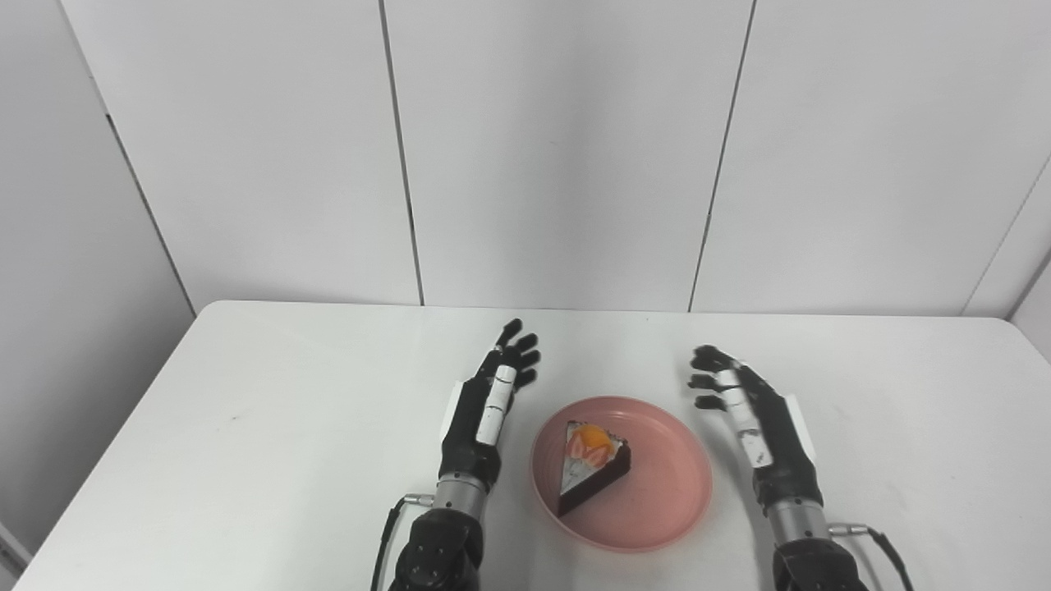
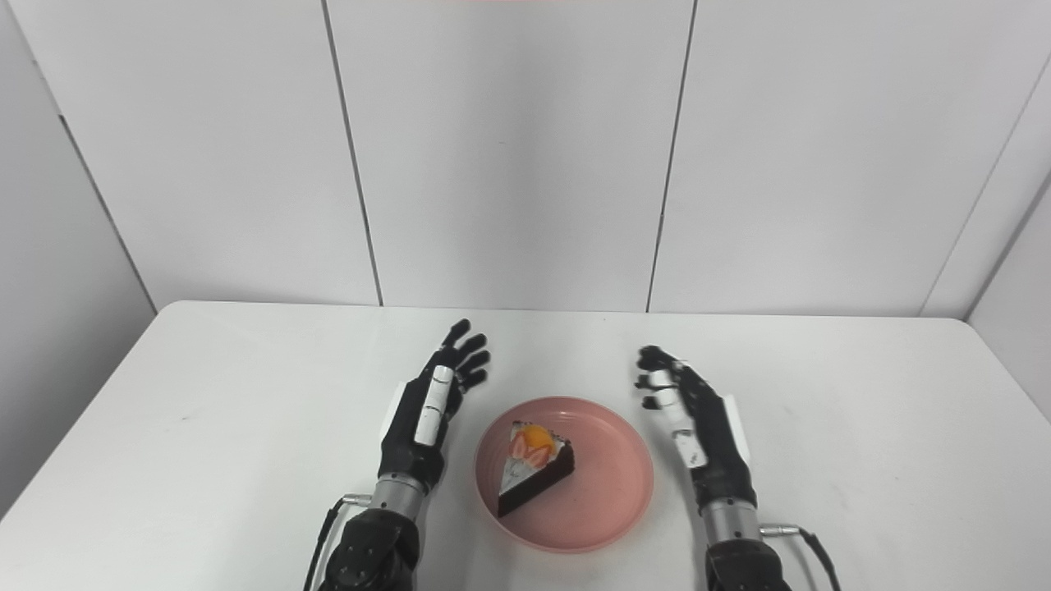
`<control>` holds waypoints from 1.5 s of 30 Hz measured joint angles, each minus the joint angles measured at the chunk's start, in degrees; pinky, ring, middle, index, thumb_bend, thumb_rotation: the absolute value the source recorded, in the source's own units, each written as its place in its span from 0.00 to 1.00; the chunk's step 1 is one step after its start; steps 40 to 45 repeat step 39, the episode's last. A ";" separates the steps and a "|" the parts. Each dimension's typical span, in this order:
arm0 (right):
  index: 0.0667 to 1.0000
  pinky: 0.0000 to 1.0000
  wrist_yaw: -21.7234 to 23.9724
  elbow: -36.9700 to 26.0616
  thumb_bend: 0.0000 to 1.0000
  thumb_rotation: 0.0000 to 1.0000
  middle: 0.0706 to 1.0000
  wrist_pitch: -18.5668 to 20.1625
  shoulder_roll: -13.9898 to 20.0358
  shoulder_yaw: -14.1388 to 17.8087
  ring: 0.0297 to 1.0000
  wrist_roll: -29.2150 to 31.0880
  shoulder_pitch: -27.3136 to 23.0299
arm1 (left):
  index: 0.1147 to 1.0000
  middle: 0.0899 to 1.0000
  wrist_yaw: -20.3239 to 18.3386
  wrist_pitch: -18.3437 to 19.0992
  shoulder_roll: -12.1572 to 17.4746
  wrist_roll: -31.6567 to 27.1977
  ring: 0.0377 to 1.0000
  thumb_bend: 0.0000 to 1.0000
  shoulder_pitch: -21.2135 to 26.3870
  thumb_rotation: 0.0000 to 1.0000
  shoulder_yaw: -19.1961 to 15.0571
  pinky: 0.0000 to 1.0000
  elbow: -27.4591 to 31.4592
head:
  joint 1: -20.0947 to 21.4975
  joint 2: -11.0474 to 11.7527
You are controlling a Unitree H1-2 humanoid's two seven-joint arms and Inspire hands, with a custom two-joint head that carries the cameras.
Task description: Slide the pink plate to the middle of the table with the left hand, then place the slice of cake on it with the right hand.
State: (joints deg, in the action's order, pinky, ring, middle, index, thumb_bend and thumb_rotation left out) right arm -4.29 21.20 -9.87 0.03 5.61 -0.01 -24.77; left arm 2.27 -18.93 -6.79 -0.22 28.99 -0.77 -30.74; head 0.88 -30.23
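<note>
Bright, even light from overhead (shadows barely there), sharp all over, walls point(image 1: 558, 148) bowing slightly at edges.

On the table point(image 1: 246, 394) a plate point(image 1: 657, 501) sits near the front edge, about midway between the sides. A slice of cake point(image 1: 593, 464) lies on the plate, left of its centre, its point toward the front. The left hand point(image 1: 484, 410) is just left of the plate, the right hand point(image 1: 759, 423) just right of it, neither touching it. A panelled wall point(image 1: 558, 148) stands behind the table.
</note>
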 measured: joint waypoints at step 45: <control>0.84 0.85 2.03 2.39 0.83 1.00 0.86 -2.02 0.61 -2.12 0.86 3.73 -0.61 | 0.94 0.97 3.33 4.81 -0.33 1.10 0.98 0.80 -1.43 0.96 0.30 1.00 2.39 | 0.62 -0.44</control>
